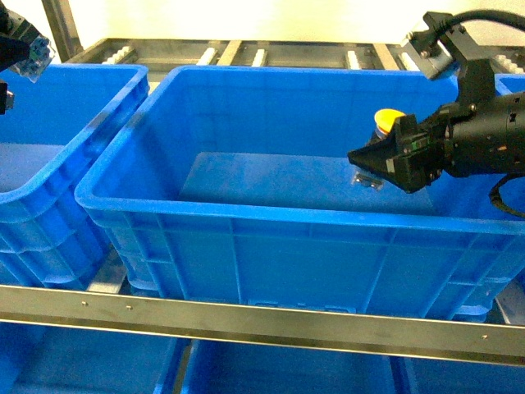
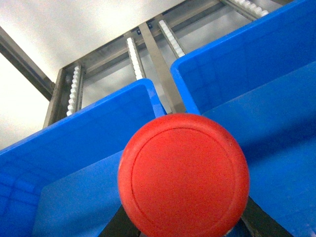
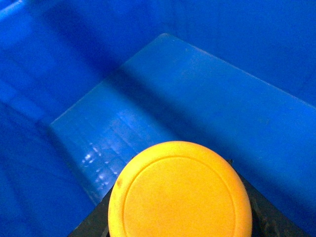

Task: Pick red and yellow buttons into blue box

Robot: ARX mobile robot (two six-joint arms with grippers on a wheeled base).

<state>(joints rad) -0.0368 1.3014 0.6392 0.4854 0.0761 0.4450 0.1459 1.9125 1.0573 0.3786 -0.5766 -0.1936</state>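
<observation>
Nearest in head view: steel shelf rail (image 1: pixel 262 320) across the front, with more blue bins partly visible beneath. Directly behind the rail: blue box (image 1: pixel 271 246), central, open-topped, floor bare where visible.

Over the right half of that box: right gripper (image 1: pixel 369 160), black, reaching in from the right above the interior, closed on the yellow button (image 1: pixel 389 120). Yellow cap seen just above and behind the jaws; clear blocky body glimpsed below the fingertips, off the box floor. Right wrist view: yellow cap (image 3: pixel 180 190) fills the lower centre, dark jaws either side beneath it, blue floor and walls of the box (image 3: pixel 207 89) beyond.

Far left, upper corner of head view: left gripper (image 1: pixel 20 49), only partly in frame, raised above the neighbouring blue bin (image 1: pixel 57 164). Clear body of a button seen at its tip. Left wrist view: red button (image 2: pixel 183 174) close to the lens, cap facing the camera, dark fingers (image 2: pixel 118 224) flanking it from below, clamped. Beneath and behind the red cap: rims of the left bin (image 2: pixel 98 113) and the central box (image 2: pixel 237 44), side by side.

Farthest: roller tracks (image 2: pixel 134 57) and metal frame bars of the rack, pale wall behind.
</observation>
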